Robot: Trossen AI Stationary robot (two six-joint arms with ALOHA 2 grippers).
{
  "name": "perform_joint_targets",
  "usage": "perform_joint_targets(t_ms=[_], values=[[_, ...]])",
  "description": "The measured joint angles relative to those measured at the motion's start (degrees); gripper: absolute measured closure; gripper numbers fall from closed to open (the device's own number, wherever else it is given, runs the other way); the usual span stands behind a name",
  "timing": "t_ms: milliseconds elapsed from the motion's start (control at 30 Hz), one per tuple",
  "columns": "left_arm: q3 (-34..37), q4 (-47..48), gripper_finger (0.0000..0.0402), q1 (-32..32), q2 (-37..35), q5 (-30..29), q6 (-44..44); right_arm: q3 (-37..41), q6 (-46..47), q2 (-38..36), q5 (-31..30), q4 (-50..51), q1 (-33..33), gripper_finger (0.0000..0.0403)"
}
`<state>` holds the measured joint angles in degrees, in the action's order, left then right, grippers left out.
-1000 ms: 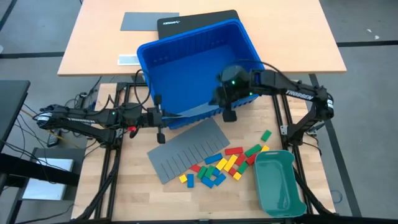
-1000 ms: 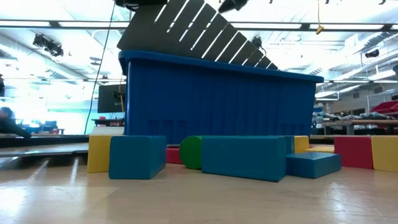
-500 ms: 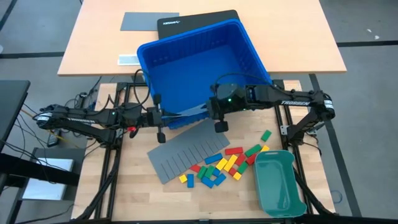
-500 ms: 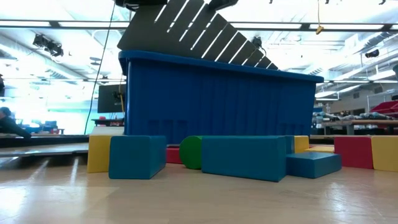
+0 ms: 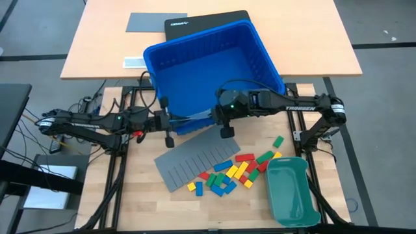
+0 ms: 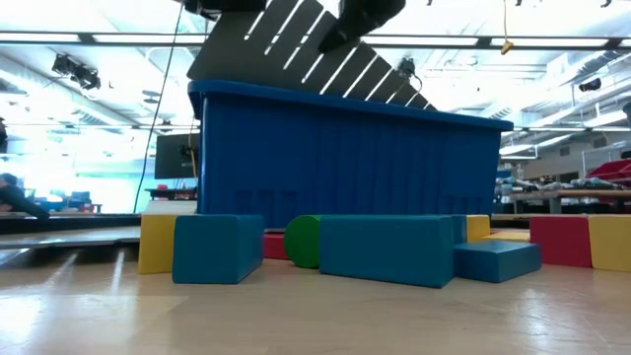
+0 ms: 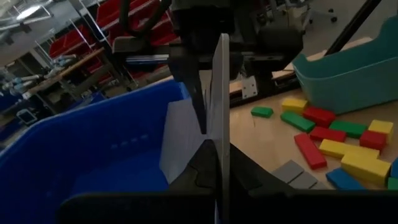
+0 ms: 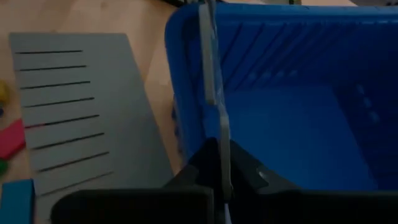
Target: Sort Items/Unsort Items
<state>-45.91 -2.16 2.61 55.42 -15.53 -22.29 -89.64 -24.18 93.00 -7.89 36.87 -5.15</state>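
Blocks: red, yellow, green and blue blocks (image 5: 231, 173) lie loose on the table's near half, between the slotted sheet (image 5: 195, 156) and the tray (image 5: 291, 191); one green block (image 5: 278, 142) sits apart, nearer the right arm.
Bin: a big blue bin (image 5: 211, 71) stands behind the blocks, its near wall (image 6: 345, 158) blocking the low view of most of the table.
Divider: a thin grey divider (image 7: 221, 118) stands on edge over the bin's near rim, held at both ends.
Left gripper: left gripper (image 5: 168, 125) clamped tight on the divider's left end.
Right gripper: right gripper (image 5: 224, 119) pinched closed on the divider's other end (image 8: 211, 93), just over the bin's rim.
Sheet: flat on the table in front of the bin, touching the blocks.
Tray: teal, at the near right corner.
Behind: a second table (image 5: 97, 45) with a dark mat (image 5: 201, 21) and grey pad (image 5: 156, 22).
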Motion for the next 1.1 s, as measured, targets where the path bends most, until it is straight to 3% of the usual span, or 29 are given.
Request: perform_joint_targets(t_ms=[67, 267, 533, 667, 767, 833, 1100], values=[[-1.2, 1.47, 0.0392, 0.01, -0.09, -1.12, 0.04, 0.12, 0.44, 0.1, 0.05, -0.51, -0.4, 0.0394], [-5.57, 8.84, 0.038, 0.22, -0.48, -11.93, 1.52, -0.41, -1.2, -1.0, -3.68, -3.31, -0.02, 0.0399], [-12.34, 12.76, 0.0359, 2.47, -1.28, -17.27, -2.81, -1.27, -2.09, -3.31, -7.96, -1.8, 0.02, 0.0401], [-16.1, 13.75, 0.0359, 3.65, -1.99, -28.45, -2.57, -1.19, -2.9, -3.9, -10.52, -2.03, 0.69, 0.0401], [-16.71, 13.46, 0.0366, 3.72, -3.62, -38.97, -0.59, -1.17, -3.6, -4.64, -13.28, -3.36, 1.18, 0.0401], [-16.72, 14.66, 0.0382, 2.77, -5.51, -42.96, 2.71, -1.17, -4.5, -5.1, -15.25, -3.83, 1.4, 0.0402], [-12.99, 26.4, 0.0398, -7.6, -10.37, -50.15, 18.89, -1.12, -8.56, -9.17, -20.84, -9.33, 2.94, 0.0402]])
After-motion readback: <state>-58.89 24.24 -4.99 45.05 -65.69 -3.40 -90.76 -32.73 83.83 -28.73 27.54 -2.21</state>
